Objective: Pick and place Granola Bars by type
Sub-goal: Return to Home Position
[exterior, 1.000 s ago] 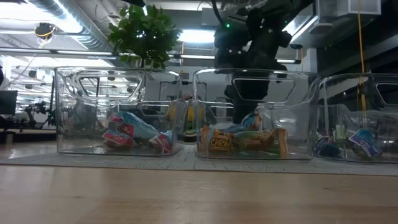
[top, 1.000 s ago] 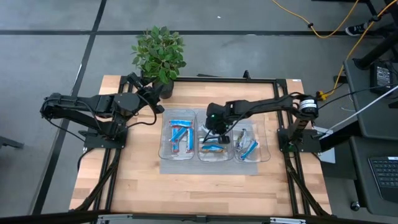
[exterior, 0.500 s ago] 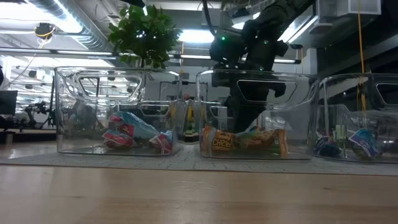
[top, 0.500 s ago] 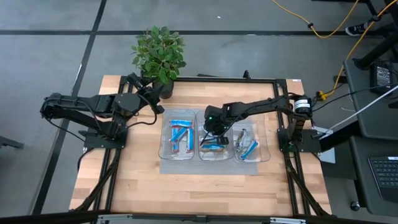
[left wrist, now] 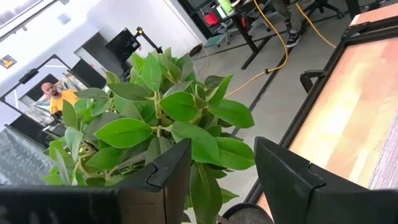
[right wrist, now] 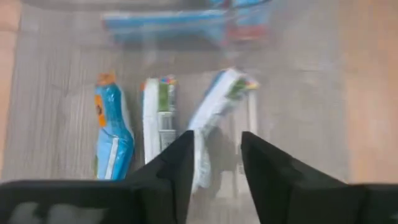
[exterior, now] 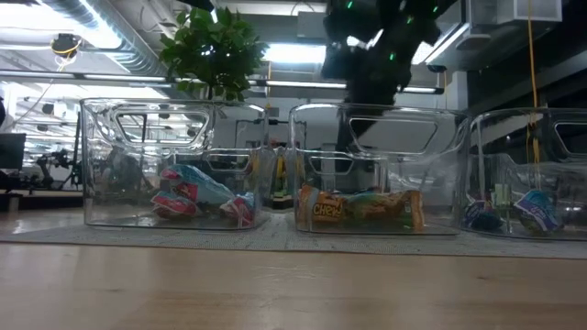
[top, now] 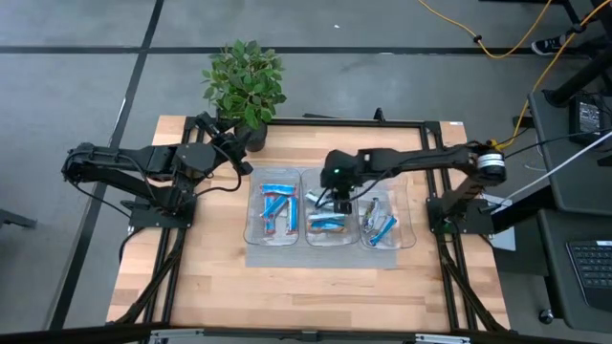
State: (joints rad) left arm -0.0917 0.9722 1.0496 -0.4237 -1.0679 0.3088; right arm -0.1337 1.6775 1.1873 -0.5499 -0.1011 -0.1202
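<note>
Three clear bins stand side by side on a grey mat. The left bin (top: pixel 254 212) holds blue-and-red granola bars (exterior: pixel 197 194). The middle bin (exterior: pixel 303 147) holds brown-orange and white-green bars (exterior: pixel 359 209), which lie flat on its floor (right wrist: pixel 160 115). The right bin (top: pixel 409 225) holds silver-blue bars (top: pixel 381 225). My right gripper (top: pixel 342 199) hangs open and empty in the middle bin, near its rim (exterior: pixel 367 93), with a white-green bar (right wrist: pixel 219 102) lying below its fingers. My left gripper (left wrist: pixel 217 168) waits open by the plant, at the table's far left.
A potted plant (top: pixel 245 84) stands at the table's far edge next to the left gripper (top: pixel 234 153). The black frame rail (top: pixel 344 123) runs along the far edge. Bare wood lies in front of the mat (top: pixel 316 287). A person (left wrist: pixel 53 94) shows far back in the room.
My right gripper dipped deep into the middle bin, then rose a little toward its rim. The bars in the middle bin stay lying on its floor.
</note>
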